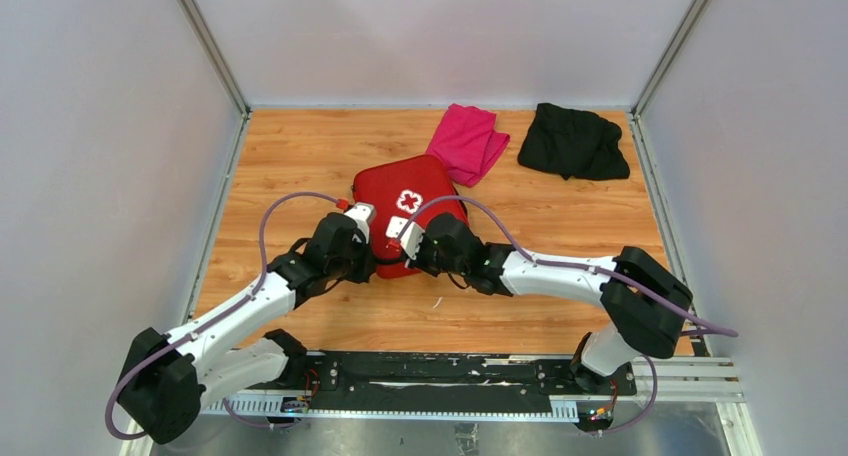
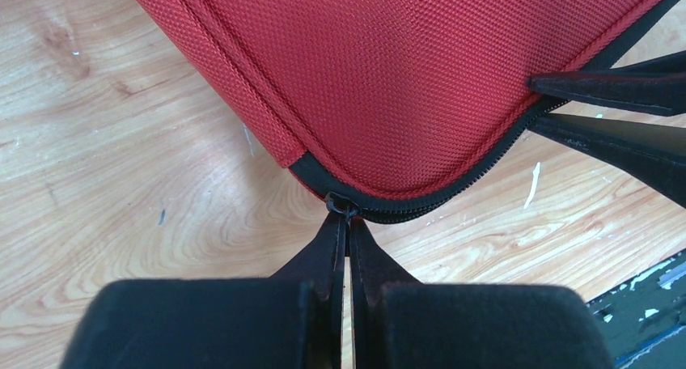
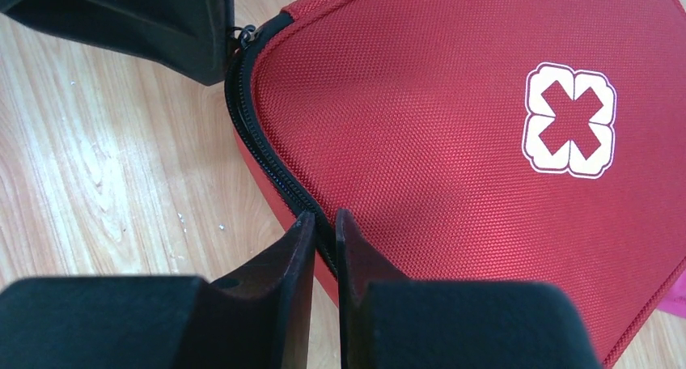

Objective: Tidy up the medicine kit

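Observation:
The red medicine kit point(image 1: 412, 198) lies closed on the wooden table, its white cross emblem point(image 3: 570, 120) facing up. My left gripper point(image 2: 346, 217) is shut on the black zipper pull point(image 2: 338, 202) at the kit's near rounded corner. My right gripper point(image 3: 325, 220) is shut on the black zipper seam point(image 3: 267, 154) along the kit's near edge, a short way from that corner. Both grippers meet at the kit's near edge in the top view, the left gripper point(image 1: 372, 262) beside the right gripper point(image 1: 416, 260). The right fingers point(image 2: 615, 90) show in the left wrist view.
A folded pink cloth point(image 1: 467, 142) lies just behind the kit, touching its far right corner. A crumpled black cloth point(image 1: 574, 141) lies at the back right. Grey walls close in three sides; a black rail point(image 1: 440, 381) runs along the near edge.

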Controlling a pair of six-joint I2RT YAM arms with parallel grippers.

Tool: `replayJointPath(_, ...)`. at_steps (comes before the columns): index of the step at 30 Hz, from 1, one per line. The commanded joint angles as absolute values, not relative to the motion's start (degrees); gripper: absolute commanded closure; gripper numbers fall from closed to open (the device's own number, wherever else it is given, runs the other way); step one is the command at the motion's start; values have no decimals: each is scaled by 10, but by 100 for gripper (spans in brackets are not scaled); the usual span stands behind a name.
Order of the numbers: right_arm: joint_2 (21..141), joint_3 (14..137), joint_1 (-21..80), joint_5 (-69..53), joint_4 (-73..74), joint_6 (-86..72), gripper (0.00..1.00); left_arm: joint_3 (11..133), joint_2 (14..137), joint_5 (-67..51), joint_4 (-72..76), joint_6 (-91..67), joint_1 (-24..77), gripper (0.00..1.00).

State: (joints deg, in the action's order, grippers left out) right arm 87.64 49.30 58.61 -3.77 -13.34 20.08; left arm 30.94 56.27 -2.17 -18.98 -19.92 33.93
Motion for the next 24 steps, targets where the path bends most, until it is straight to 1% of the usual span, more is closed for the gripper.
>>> replayJointPath(1,906,507,597,-39,-144,173,90,306,578,-70,-119,-242,368,100)
replayJointPath(3,894,502,600,-46,-144,179,88,310,579,-46,-131,-242,368,100)
replayJointPath(6,847,476,599,-50,-148,185,85,305,559,-3,-150,-245,368,100)
replayJointPath(8,800,459,595,-49,-142,188,78,299,539,37,-163,-246,368,100)
replayJointPath(11,731,445,572,-45,-125,179,64,295,516,75,-184,-234,367,100)
replayJointPath(14,697,452,530,-30,-107,146,54,298,511,91,-194,-224,366,100)
replayJointPath(18,704,499,438,-1,-38,46,50,311,525,94,-202,-199,364,100)
replayJointPath(20,730,532,391,-14,-5,11,49,323,542,100,-212,-181,362,100)
replayJointPath(24,794,602,334,-44,60,-35,45,353,569,124,-227,-146,354,100)
